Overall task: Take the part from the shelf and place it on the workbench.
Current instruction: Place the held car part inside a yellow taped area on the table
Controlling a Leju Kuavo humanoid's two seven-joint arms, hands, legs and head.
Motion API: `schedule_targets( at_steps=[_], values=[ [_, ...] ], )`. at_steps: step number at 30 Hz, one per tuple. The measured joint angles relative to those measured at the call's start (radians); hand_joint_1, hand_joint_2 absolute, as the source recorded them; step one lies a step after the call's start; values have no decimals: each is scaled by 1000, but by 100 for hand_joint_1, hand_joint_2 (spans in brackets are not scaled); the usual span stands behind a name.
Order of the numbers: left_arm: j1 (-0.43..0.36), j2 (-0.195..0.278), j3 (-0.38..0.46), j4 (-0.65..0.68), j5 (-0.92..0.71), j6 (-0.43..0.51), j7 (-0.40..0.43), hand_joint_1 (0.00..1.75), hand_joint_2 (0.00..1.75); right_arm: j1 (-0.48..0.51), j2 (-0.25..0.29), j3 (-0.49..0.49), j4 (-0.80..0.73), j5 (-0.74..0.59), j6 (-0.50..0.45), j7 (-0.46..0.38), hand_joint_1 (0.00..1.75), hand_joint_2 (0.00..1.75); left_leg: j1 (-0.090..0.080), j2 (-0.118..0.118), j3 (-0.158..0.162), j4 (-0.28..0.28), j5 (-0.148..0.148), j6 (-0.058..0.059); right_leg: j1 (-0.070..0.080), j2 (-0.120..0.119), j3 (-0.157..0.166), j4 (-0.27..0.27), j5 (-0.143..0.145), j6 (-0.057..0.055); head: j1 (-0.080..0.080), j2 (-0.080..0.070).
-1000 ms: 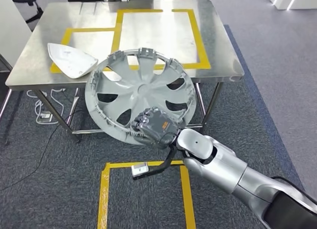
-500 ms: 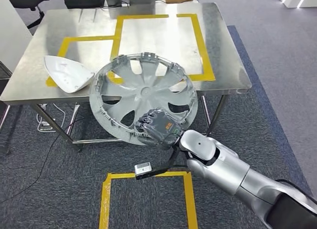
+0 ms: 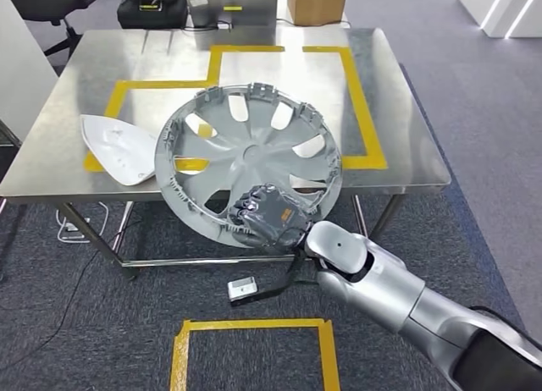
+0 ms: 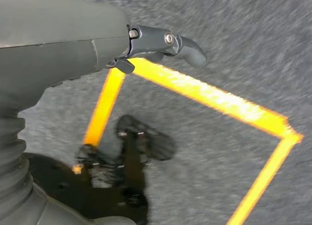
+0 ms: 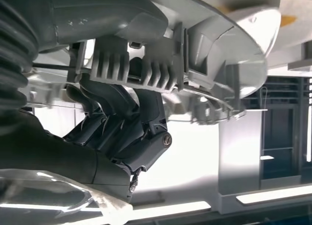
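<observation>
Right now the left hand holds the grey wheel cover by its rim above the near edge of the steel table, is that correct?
Not quite: the right hand grips the wheel cover by its rim, as the head view shows. It is held above the near edge of the steel table.

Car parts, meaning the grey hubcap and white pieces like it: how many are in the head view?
2. The grey hubcap is gripped by the right hand above the workbench's near edge; the white cover lies on the workbench beside it.
</observation>
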Motion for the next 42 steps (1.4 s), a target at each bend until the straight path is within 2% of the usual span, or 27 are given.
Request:
schedule_targets(
  at_steps=[3, 4, 5, 6, 8, 10, 12, 14, 15, 17, 19, 20, 21, 23, 25, 26, 29, 30, 31, 33, 34, 35, 36, 38, 39, 40, 42],
  values=[
    [-3, 0, 0, 0, 0, -1, 0, 0, 175, -1, 0, 0, 0, 1, 0, 0, 175, 175, -5, -1, 16, -1, -19, 11, 3, -1, -129, 176, -64, 0, 4, 0],
    [-3, 0, 0, 0, 0, -1, 0, 0, 175, 0, 0, 0, 0, 1, 0, -1, 175, 175, -9, -2, 23, -1, -27, 13, 5, -1, -162, 203, -78, -1, 4, 0],
    [-2, -1, 0, 0, -1, -1, 0, 0, 175, 2, 0, 1, 0, 1, 0, -2, 175, 175, -12, -3, 33, -1, -35, 15, 8, -1, -181, 197, -70, -6, 5, 0],
    [-2, -1, 0, 0, -1, 0, 0, 0, 175, 3, 0, 1, 0, 0, 0, -2, 175, 175, -16, -4, 45, -1, -44, 16, 12, -1, -182, 160, -38, -13, 5, 0],
    [-3, -3, 0, 0, -2, 1, 0, 0, 175, 4, 0, 1, 0, -2, 0, -5, 175, 175, -22, -6, 69, -1, -61, 17, 23, -2, -158, 37, 61, -37, 2, 0],
    [-6, -5, 0, 1, -2, 2, 0, 0, 175, 6, 0, 1, 0, -3, 0, -6, 175, 175, -23, -7, 79, -5, -73, 12, 34, -3, -138, -43, 105, -54, -3, 0],
    [-6, -7, 0, 1, -3, 2, 1, 0, 175, 8, -1, 1, -1, -2, 0, -8, 175, 175, -22, -8, 83, -1, -72, 0, 36, -4, -125, -65, 106, -61, -6, 0],
    [-6, -6, 0, 1, -3, 2, 1, 0, 175, 9, -2, 1, -2, -3, 0, -9, 175, 175, -23, -7, 85, 21, -75, -10, 29, -5, -97, -80, 117, -68, -6, 0],
    [-8, -6, 0, 1, -3, 2, 1, 0, 175, 9, -2, 1, -2, -4, 0, -8, 175, 175, -22, -6, 73, 50, -84, -17, 23, -6, -81, -85, 116, -69, -8, 0],
    [-10, -6, 0, 1, -3, 3, 1, 0, 175, 10, -2, 1, -3, -4, 0, -8, 175, 175, -12, -5, 13, 154, -120, -34, 17, -8, -64, -90, 108, -71, -13, 0],
    [-7, -5, 0, 1, -4, 3, 1, 0, 175, 13, -2, 1, -3, -3, 0, -8, 175, 175, 1, -4, -54, 243, -161, -49, 13, -7, -50, -90, 94, -68, -13, 0],
    [-5, -5, 0, 1, -5, 3, 2, 0, 175, 14, -2, 2, -2, -3, 0, -7, 175, 175, 6, -4, -70, 248, -164, -55, 10, -6, -41, -90, 87, -65, -13, 0],
    [-4, -4, 0, 1, -6, 4, 2, 0, 175, 14, -2, 2, -2, -3, 0, -7, 175, 175, 11, -3, -70, 218, -145, -60, 7, -5, -30, -90, 79, -61, -14, 0],
    [-3, -4, 0, 1, -7, 5, 3, 0, 175, 11, 2, 2, -2, -5, 3, -7, 175, 175, 19, 0, -43, 94, -48, -69, 1, -4, -11, -88, 61, -50, -14, 0],
    [-6, -5, 0, 1, -7, 5, 6, 0, 175, 7, 10, 3, 1, -16, 6, -13, 175, 175, 20, 5, -26, 6, 14, -64, 1, -2, -5, -84, 44, -33, -18, 0],
    [-7, -6, 0, 2, -7, 4, 8, 0, 175, 4, 15, 4, 2, -22, 7, -17, 175, 175, 19, 6, -27, -5, 23, -57, 2, -2, -8, -82, 38, -25, -21, 0],
    [-11, -6, -1, 2, -6, 2, 7, 0, 175, -7, 30, 4, 5, -38, 10, -27, 175, 175, 17, 5, -25, -1, 19, -35, -2, -3, -9, -77, 19, -7, -20, 0],
    [-14, -6, -2, 2, -7, 1, 6, 0, 175, -13, 35, 4, 7, -46, 11, -30, 175, 175, 18, 4, -22, -3, 17, -29, -3, -4, -21, -52, 3, -4, -19, 0],
    [-19, -7, -2, 2, -7, 1, 4, 0, 175, -20, 40, 4, 10, -53, 14, -32, 175, 175, 18, 4, -20, -5, 14, -23, -3, -4, -48, -4, -21, -3, -18, 0],
    [-26, -9, -3, 2, -10, -1, 3, 0, 175, -30, 47, 4, 18, -60, 20, -37, 175, 175, 15, 3, -18, -4, 7, -14, -1, -4, -134, 140, -72, -2, -15, 0],
    [-27, -10, -3, 2, -12, -2, 2, 0, 175, -33, 51, 4, 24, -61, 25, -39, 175, 175, 13, 3, -17, -4, 5, -12, -1, -4, -174, 199, -85, -3, -15, 0],
    [-28, -11, -4, 2, -14, -4, 2, 0, 175, -38, 55, 5, 31, -61, 32, -40, 175, 175, 12, 2, -14, -4, 1, -10, -1, -4, -201, 225, -75, -4, -15, 0],
    [-29, -12, -5, 2, -16, -7, 2, 0, 175, -48, 60, 6, 41, -61, 42, -41, 175, 175, 12, 1, -9, -3, -3, -11, -1, -4, -208, 211, -44, -6, -15, 0],
    [-33, -15, -7, 2, -17, -12, 2, 0, 175, -82, 73, 10, 70, -66, 69, -39, 175, 175, 11, -2, 3, -1, -13, -16, 0, -4, -176, 89, 54, -12, -15, 0],
    [-36, -17, -9, 2, -18, -14, 2, 0, 175, -105, 81, 11, 92, -73, 83, -37, 175, 175, 9, -3, 5, 2, -17, -20, 1, -4, -151, 27, 88, -14, -15, 0],
    [-40, -18, -11, 2, -19, -16, 3, 0, 175, -129, 91, 11, 119, -81, 96, -35, 175, 175, 8, -4, 4, 4, -19, -25, 2, -4, -133, -18, 105, -17, -16, 0],
    [-45, -21, -17, 2, -23, -19, 7, 0, 175, -175, 112, 10, 189, -94, 111, -35, 175, 175, 4, -5, -1, 8, -17, -27, 4, -2, -118, -47, 104, -17, -16, 0]
  ],
)
